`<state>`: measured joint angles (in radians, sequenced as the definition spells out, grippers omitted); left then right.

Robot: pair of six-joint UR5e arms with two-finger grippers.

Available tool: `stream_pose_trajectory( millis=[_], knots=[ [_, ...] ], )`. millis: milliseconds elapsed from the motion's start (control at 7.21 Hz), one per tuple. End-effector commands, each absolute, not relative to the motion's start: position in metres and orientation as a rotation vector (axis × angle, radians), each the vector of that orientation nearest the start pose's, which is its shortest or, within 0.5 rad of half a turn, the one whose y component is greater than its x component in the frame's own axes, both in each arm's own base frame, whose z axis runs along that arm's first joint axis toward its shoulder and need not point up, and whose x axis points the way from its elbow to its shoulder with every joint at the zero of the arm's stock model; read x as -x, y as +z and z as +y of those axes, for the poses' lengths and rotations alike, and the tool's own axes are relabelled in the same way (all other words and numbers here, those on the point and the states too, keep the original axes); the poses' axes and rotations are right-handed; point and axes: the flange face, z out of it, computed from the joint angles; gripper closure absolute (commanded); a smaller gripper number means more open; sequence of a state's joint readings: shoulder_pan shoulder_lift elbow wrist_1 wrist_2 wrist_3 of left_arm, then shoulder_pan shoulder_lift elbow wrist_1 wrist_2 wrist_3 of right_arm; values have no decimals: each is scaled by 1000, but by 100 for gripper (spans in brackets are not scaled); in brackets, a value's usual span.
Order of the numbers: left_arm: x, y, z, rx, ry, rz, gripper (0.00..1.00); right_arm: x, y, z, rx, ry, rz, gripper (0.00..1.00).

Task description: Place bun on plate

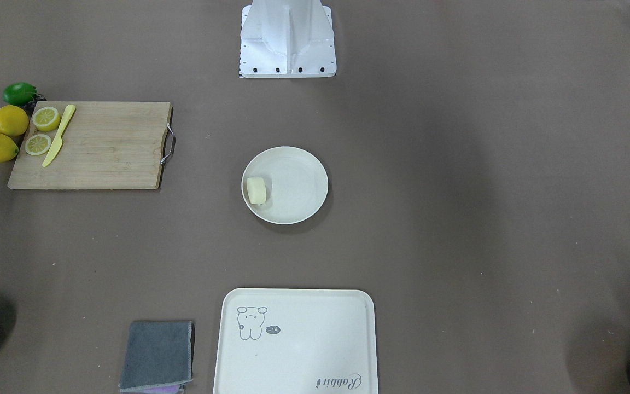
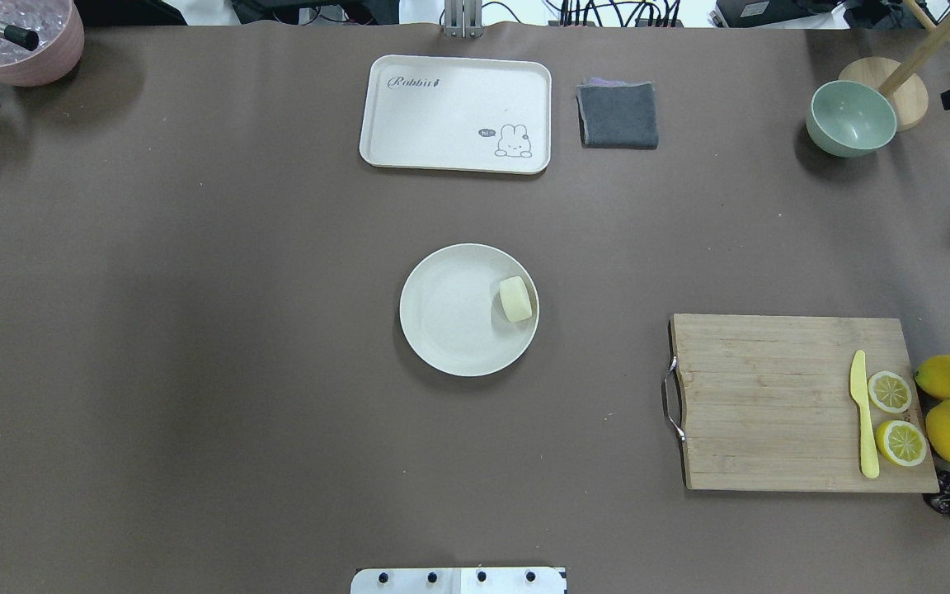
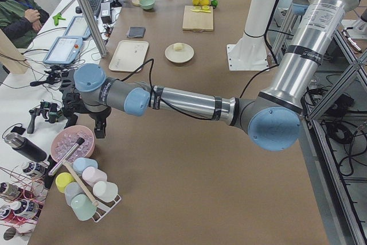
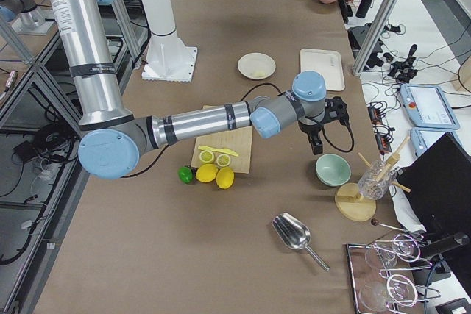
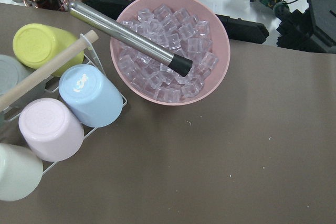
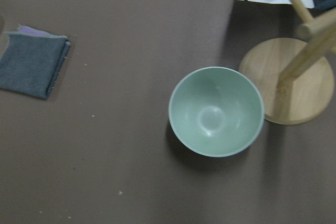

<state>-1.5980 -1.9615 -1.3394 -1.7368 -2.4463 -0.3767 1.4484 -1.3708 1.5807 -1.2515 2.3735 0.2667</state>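
**Already plated: the bun lies inside the plate's rim**

We see the brown table (image 2: 195, 346) with the plate (image 2: 450, 326) at its middle, and both arms are reached far out from the plate to opposite ends. The left arm (image 3: 183, 102) stretches well to the plate's left, and its gripper (image 3: 86, 116) hangs near a pink bowl of ice cubes (image 5: 170, 51). Its jaws stand wide apart and it holds nothing. The right arm (image 4: 199, 119) stretches well to the plate's right. Its gripper (image 4: 324, 134) is near a green bowl (image 6: 216, 111), and it is also open and empty. A wooden cutting board (image 2: 772, 404) lies right of the plate, and a cream tray (image 2: 454, 115) lies beyond it. The bun (image 2: 515, 299) rests on the plate, just inside its right rim.
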Motion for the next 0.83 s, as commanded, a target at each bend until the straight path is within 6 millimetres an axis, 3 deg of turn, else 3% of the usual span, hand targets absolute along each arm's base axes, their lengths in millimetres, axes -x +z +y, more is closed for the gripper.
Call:
stream_pose_trajectory(
  millis=[0,416,693],
  knots=[
    [70,535,-662,-70,-266,898,2,-46,544,-578,-280,-78,-803,0],
    [68,554,-658,-23,-281,882,2,-51,558,-572,-249,-84,-776,0],
    [64,552,-665,-44,-264,829,2,-50,559,-572,-250,-86,-775,0]
  ],
)
